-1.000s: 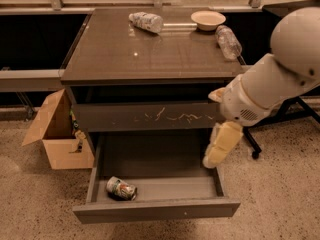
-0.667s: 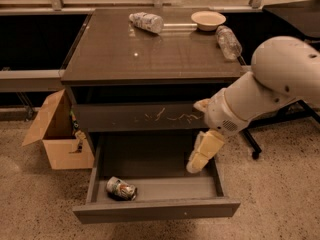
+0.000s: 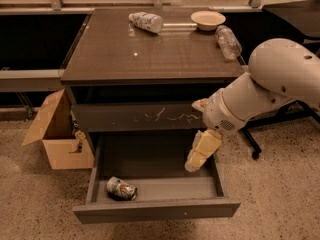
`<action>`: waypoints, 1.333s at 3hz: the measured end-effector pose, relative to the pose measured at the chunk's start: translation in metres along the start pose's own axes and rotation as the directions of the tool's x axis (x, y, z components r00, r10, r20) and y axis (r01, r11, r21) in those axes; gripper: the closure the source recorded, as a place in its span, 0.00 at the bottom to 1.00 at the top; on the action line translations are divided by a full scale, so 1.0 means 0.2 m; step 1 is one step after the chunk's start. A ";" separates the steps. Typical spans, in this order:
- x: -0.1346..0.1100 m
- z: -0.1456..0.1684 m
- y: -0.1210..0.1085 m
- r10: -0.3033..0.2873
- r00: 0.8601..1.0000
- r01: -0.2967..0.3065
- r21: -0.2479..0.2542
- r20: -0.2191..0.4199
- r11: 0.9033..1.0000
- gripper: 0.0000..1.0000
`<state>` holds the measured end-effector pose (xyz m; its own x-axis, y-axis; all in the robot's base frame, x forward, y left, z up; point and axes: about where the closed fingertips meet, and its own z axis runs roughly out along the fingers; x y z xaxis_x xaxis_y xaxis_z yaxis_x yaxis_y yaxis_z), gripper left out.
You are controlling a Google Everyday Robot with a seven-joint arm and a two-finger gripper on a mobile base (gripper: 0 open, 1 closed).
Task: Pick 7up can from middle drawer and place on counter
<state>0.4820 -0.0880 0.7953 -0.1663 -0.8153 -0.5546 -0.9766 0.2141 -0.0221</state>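
Observation:
The 7up can [image 3: 121, 188] lies on its side in the front left corner of the open middle drawer [image 3: 156, 209], which is pulled out at the bottom of the cabinet. My gripper [image 3: 197, 156] hangs pointing down over the right side of the drawer, well to the right of the can and apart from it. It holds nothing that I can see. The white arm reaches in from the right. The counter [image 3: 150, 49] is the glossy grey-brown top above. The drawer front with white scratch marks [image 3: 145, 117] above the open drawer is closed.
On the counter lie a white-patterned bottle [image 3: 146, 21], a shallow bowl [image 3: 208, 19] and a clear plastic bottle [image 3: 229, 41] at the back and right. An open cardboard box [image 3: 56, 134] stands on the floor left of the cabinet. A chair base [image 3: 255, 146] is at the right.
My arm has swung left, and the gripper has moved left and slightly down over the open drawer. The can has not moved.

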 end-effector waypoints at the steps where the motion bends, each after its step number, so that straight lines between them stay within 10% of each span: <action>1: 0.00 0.31 -0.08 0.002 1.000 -0.002 -0.042 0.010 0.999 0.00; 4: -0.04 1.05 -0.18 0.031 0.999 -0.029 -0.108 0.020 0.994 0.00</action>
<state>0.5466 0.0231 0.6253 -0.1938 -0.7975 -0.5714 -0.9804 0.1781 0.0840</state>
